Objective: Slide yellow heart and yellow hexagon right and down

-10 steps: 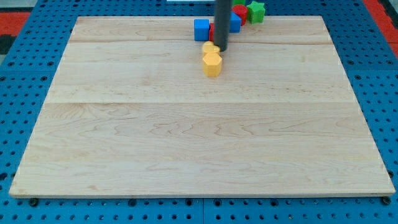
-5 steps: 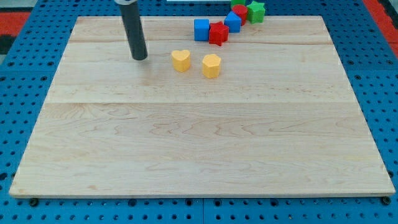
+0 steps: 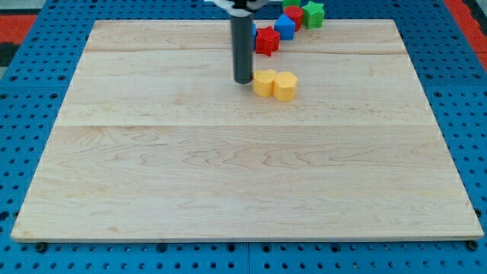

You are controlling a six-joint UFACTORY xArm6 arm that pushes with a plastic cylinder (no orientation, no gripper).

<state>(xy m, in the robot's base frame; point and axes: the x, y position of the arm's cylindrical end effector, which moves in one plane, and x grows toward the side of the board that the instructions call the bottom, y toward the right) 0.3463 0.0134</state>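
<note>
On a pale wooden board (image 3: 228, 175) over blue pegboard (image 3: 30, 91), my tip (image 3: 243, 80), a plain rod without jaws, stands just left of the touching yellow heart (image 3: 263, 82) and yellow hexagon (image 3: 284, 87).

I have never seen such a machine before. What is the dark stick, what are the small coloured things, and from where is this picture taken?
The dark stick is the end of a robot arm. It has no gripper: it only pushes things with its lower end, my tip, which slides along the wooden board. Nothing is held.

There is one camera, looking down at the board from its near edge; where it is mounted is not on record.

The small things are blocks. Two yellow ones sit side by side, touching, near the view's top: the yellow heart and, on its right, the yellow hexagon. My tip stands just left of the heart, very close to it or touching. Behind them, at the board's top edge, lie a red block, a blue block and a green star-like block. Another red one behind these is mostly hidden.

The task is to slide the two yellow blocks right and down.
</note>
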